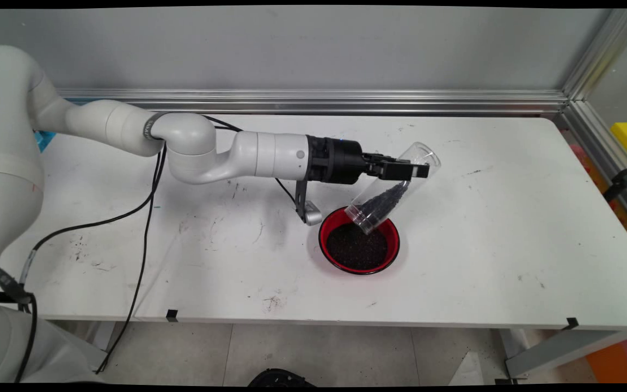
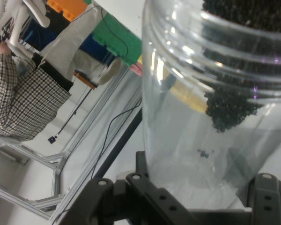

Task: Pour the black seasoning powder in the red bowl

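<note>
Gripper [image 1: 407, 170] is clamped on a clear jar [image 1: 395, 188] tilted mouth-down over the red bowl [image 1: 359, 243] near the table's [image 1: 509, 245] front edge; dark granules are partly poured, some left inside.

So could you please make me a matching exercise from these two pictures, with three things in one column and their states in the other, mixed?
Things:
1. clear plastic jar
2. round red bowl
3. white table

States:
a. stands on the table and holds a layer of dark granules
b. bears dark scuffs and specks
c. tilted, mouth down over the bowl, dark granules sliding toward the mouth

Pairs: 1-c, 2-a, 3-b. The black two-finger gripper holds the jar near its base.
</note>
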Controlling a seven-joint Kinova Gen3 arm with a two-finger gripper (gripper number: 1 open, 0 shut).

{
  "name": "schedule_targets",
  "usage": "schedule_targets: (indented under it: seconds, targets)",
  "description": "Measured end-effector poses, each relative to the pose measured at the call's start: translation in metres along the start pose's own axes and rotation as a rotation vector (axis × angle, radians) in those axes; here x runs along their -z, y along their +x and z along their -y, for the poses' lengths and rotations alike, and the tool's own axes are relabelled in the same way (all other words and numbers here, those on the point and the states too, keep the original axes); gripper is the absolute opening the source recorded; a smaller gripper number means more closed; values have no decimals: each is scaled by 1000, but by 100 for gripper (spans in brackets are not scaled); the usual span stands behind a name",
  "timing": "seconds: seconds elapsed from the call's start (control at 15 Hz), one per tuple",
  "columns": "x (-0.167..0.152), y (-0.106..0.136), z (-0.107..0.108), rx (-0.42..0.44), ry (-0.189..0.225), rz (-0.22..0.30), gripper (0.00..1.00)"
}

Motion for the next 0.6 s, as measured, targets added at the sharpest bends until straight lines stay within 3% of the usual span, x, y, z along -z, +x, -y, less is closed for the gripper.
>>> schedule_targets:
  seconds: [0.6]
  targets:
    - [-6, 3, -4, -27, 8, 3, 0]
